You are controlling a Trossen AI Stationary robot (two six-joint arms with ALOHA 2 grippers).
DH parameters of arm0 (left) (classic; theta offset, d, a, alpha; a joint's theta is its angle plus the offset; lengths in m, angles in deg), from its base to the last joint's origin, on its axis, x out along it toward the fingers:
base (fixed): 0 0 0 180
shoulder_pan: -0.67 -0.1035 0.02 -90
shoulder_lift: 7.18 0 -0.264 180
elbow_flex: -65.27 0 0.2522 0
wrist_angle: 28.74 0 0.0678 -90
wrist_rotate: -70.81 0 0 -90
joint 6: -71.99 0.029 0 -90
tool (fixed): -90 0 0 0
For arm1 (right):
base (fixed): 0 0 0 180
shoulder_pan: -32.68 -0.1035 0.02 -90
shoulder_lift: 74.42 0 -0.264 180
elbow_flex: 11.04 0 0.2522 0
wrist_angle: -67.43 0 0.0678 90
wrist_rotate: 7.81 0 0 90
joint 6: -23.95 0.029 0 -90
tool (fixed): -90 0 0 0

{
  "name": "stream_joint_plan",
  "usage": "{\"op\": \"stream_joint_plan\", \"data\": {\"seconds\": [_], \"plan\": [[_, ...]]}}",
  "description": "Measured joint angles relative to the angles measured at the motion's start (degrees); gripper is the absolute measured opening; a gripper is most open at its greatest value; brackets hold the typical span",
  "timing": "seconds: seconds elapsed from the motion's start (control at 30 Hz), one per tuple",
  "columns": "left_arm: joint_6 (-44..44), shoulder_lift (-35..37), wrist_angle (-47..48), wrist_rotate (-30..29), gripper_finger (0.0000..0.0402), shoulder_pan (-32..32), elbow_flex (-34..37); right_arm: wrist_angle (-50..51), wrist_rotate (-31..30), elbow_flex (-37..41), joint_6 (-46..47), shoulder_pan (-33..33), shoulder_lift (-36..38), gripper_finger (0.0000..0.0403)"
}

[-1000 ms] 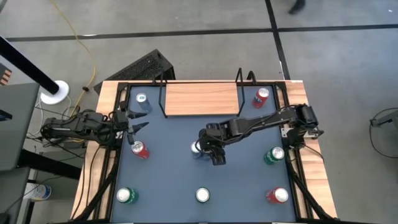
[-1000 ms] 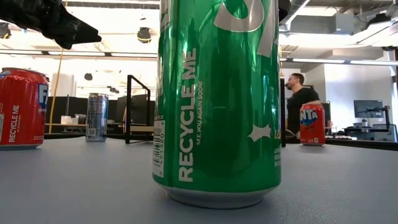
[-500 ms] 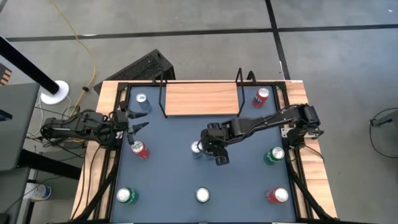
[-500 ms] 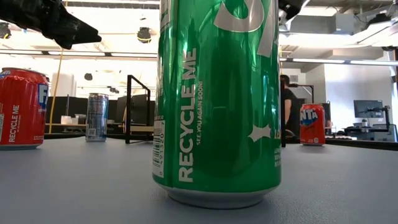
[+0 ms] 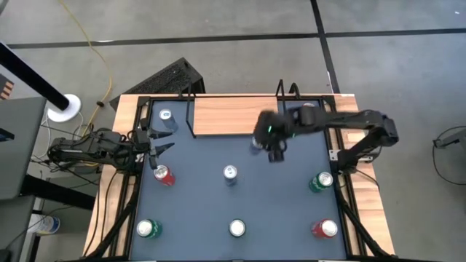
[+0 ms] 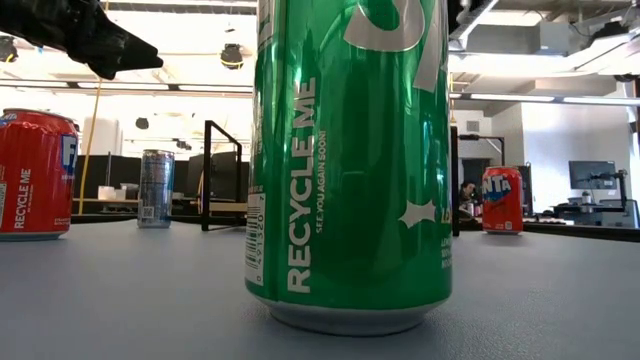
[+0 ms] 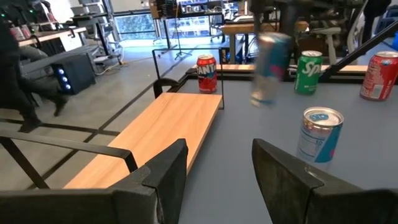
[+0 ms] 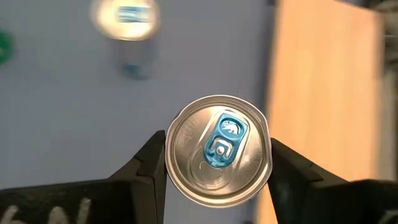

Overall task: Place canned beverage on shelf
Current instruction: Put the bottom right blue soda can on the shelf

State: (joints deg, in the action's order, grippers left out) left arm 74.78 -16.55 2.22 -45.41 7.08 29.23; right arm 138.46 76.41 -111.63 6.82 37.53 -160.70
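Observation:
My right gripper [image 5: 271, 143] hangs above the table near the shelf's near right corner, shut on a silver can with a blue tab [image 8: 219, 149]. The left wrist view shows this can [image 7: 269, 67] in the air. The shelf [image 5: 234, 115] is a light-wood board with black wire ends, lying at the table's far edge. A second blue-and-silver can [image 5: 230, 173] stands on its base mid-table. My left gripper [image 5: 162, 149] waits open at the table's left edge. My right gripper pinches the can between its two fingers, one finger [image 8: 155, 163] on each of two opposite sides of the wall just below the rim [image 8: 169, 155]. The fingers slant down from above. The can is lifted clear of the table, top up and roughly upright.
A red can [image 5: 304, 113] stands right of the shelf and a silver one [image 5: 166, 116] left of it. Farther toward me are a red can [image 5: 163, 175], green cans [image 5: 320, 182] [image 5: 148, 229], a pale-topped can [image 5: 237, 228] and a red can [image 5: 325, 228].
My right gripper has risen from mid-table and swung toward the table's far edge and right, to the shelf's near right corner, carrying the silver can clear of the table. The other blue-and-silver can stays where it stood.

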Motion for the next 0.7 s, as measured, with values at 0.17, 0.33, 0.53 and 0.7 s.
{"op": "stream_joint_plan", "data": {"seconds": [0.17,0.33,0.53,0.7], "plan": [[0.13,0.0,-0.08,-0.07,0.0171,-0.01,0.0,-2.01,3.75,-0.07,-5.2,11.34,2.09,0.0189],[0.15,0.0,-0.09,-0.11,0.0171,-0.02,0.0,-4.46,7.47,-0.07,-12.88,21.79,-0.2,0.0189],[0.07,0.0,0.02,-1.83,0.0171,-0.01,0.0,-1.54,9.65,-6.98,-19.43,30.86,-6.53,0.0188],[-0.06,0.0,0.04,-2.64,0.0171,0.0,0.0,8.14,16.72,-17.26,-20.86,36.61,-12.64,0.0188]]}}
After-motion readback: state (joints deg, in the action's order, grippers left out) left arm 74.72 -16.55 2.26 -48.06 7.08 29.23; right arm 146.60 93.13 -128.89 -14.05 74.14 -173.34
